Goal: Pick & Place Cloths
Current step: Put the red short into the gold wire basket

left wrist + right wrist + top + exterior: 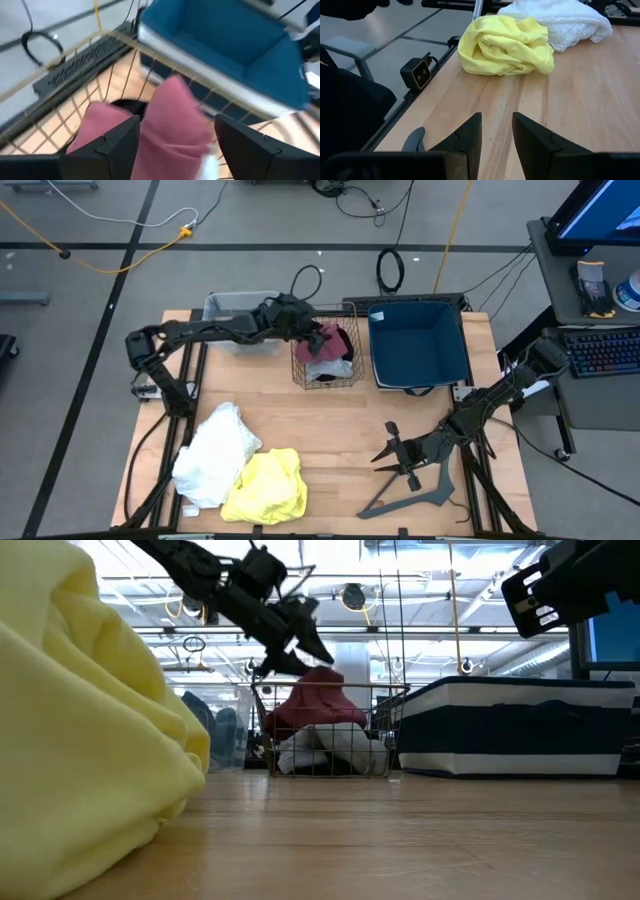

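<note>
Left gripper [318,332], fingers apart, hangs over the wire basket [300,370] near the desk's far edge, above the maroon cloth [172,120]. Right gripper [385,455], fingers slightly apart, waits near the front edge beside a dark hanger [415,495].

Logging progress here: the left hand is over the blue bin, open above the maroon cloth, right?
Not the blue bin. The high view shows the left hand over the wire basket, open above the maroon cloth lying in it.

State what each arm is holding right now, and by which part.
Nothing. The left gripper hangs open over the maroon cloth in the wire basket; the right gripper is empty above the table, near the hanger.
</note>
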Robot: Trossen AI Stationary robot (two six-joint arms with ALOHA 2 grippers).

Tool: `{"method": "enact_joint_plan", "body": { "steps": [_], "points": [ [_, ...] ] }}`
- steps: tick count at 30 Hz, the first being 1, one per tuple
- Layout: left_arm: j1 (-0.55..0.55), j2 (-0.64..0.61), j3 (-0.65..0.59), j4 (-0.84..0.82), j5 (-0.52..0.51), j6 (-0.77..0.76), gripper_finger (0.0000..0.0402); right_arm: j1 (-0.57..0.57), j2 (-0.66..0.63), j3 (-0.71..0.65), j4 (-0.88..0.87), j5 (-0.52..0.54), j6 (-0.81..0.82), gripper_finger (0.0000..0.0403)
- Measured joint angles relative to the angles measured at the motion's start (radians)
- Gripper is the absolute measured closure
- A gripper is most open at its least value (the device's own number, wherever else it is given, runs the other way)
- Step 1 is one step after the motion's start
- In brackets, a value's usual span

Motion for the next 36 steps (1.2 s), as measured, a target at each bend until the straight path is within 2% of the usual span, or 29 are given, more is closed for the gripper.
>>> {"method": "enact_joint_plan", "body": {
  "steps": [5, 9, 18, 22, 24, 30, 36],
  "points": [
    [-0.032, -0.067, 0.0, 0.016, -0.001, 0.045, 0.014, 0.0, 0.0, 0.0, 0.008, 0.0, -0.003, 0.0303],
    [-0.056, -0.071, 0.0, 0.011, -0.026, 0.094, 0.0156, 0.0, 0.0, 0.0, 0.012, 0.0, -0.003, 0.0303],
    [-0.036, 0.03, 0.0, 0.015, -0.163, 0.13, 0.0218, 0.0, 0.0, 0.0, 0.015, 0.0, -0.002, 0.0303],
    [-0.01, 0.089, 0.0, 0.067, -0.235, 0.125, 0.0231, 0.0, 0.0, 0.0, 0.015, 0.0, 0.001, 0.0303],
    [0.005, 0.118, 0.0, 0.084, -0.213, 0.102, 0.0231, 0.0, 0.0, 0.0, 0.015, 0.0, 0.001, 0.0303],
    [0.026, 0.19, 0.0, 0.065, -0.062, 0.034, 0.0229, 0.0, 0.0, 0.0, 0.014, 0.0, -0.002, 0.0303],
    [0.019, 0.2, 0.0, 0.078, -0.05, 0.032, 0.0229, 0.0, 0.0, 0.0, 0.015, 0.0, -0.002, 0.0303]
  ]
}}
